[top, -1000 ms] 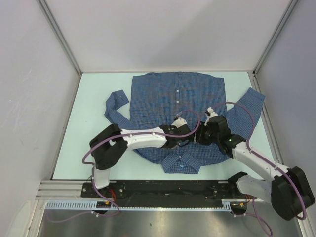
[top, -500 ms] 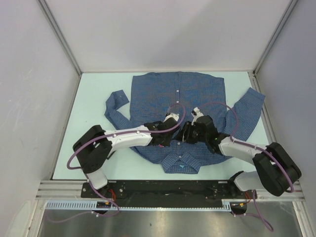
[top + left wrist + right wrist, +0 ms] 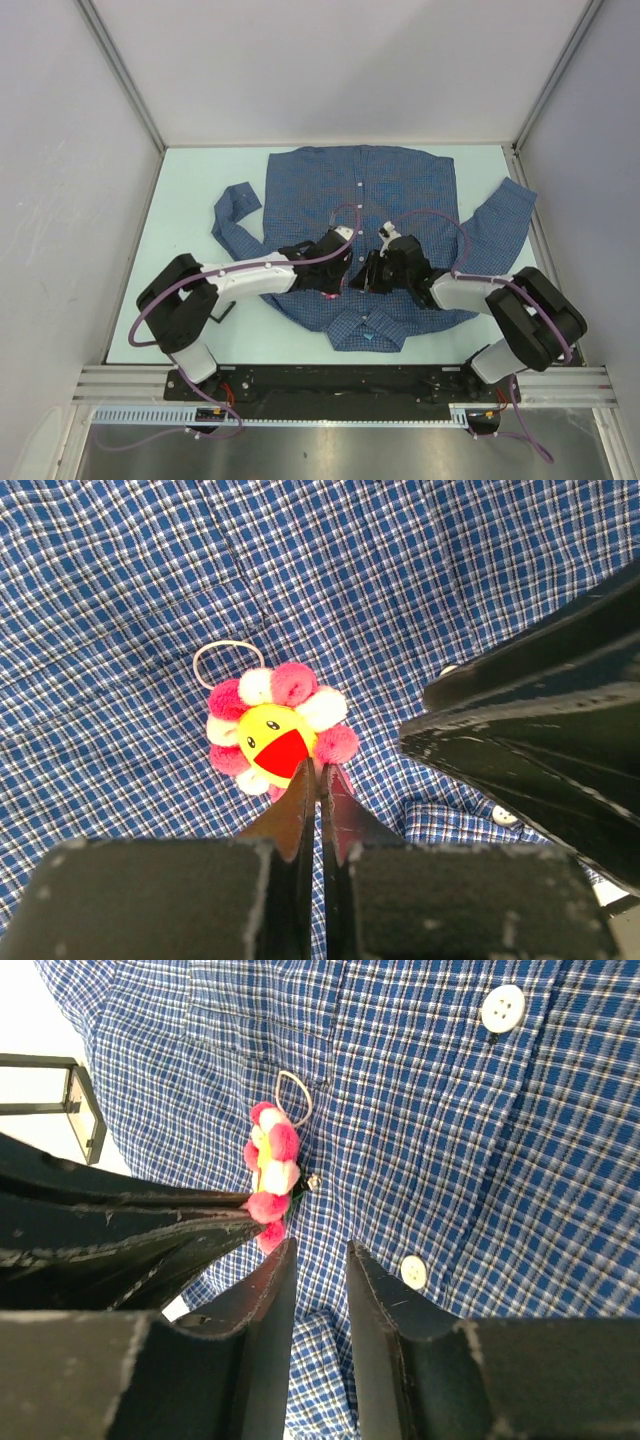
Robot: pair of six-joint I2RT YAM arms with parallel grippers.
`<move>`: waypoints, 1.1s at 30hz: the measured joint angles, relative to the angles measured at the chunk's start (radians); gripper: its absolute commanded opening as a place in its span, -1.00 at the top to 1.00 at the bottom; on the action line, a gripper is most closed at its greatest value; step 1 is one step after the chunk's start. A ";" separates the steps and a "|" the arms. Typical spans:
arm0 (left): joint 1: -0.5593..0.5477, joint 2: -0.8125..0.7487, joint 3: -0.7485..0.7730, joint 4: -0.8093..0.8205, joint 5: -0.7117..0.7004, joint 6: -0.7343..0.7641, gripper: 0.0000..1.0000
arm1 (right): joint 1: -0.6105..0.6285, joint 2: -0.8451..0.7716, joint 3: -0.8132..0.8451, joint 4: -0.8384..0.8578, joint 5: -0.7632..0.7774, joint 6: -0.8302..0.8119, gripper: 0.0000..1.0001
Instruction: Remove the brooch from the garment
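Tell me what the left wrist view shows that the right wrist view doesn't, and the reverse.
Left wrist only: the brooch face-on, yellow with a red mouth, and the left gripper shut at its lower edge. Right wrist only: the brooch edge-on, the right gripper with fingers apart, a strip of table. Both: the garment, white buttons, the white loop beside the brooch.

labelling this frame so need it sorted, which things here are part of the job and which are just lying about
Part of the job:
- flower brooch
- blue checked shirt under it
- left gripper
- right gripper

Just there:
- white shirt buttons
- thin white loop by the brooch
- table
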 measured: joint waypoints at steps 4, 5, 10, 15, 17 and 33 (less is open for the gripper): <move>0.009 -0.001 -0.002 0.004 0.012 0.001 1.00 | 0.000 0.042 0.023 0.006 -0.010 0.010 0.42; 0.011 -0.001 -0.002 0.004 0.014 0.001 1.00 | 0.000 0.053 0.030 0.009 -0.012 0.012 0.43; 0.027 -0.001 0.000 0.003 0.014 0.002 1.00 | 0.000 0.106 0.063 0.027 -0.025 0.021 0.42; 0.055 0.012 0.021 -0.009 0.015 0.002 1.00 | 0.000 0.145 0.082 0.042 -0.037 0.029 0.39; 0.065 0.026 0.034 -0.010 0.017 0.003 1.00 | 0.000 0.162 0.092 0.050 -0.043 0.031 0.37; 0.105 0.055 0.049 0.007 0.085 0.011 1.00 | -0.031 0.281 0.158 0.098 -0.114 0.056 0.40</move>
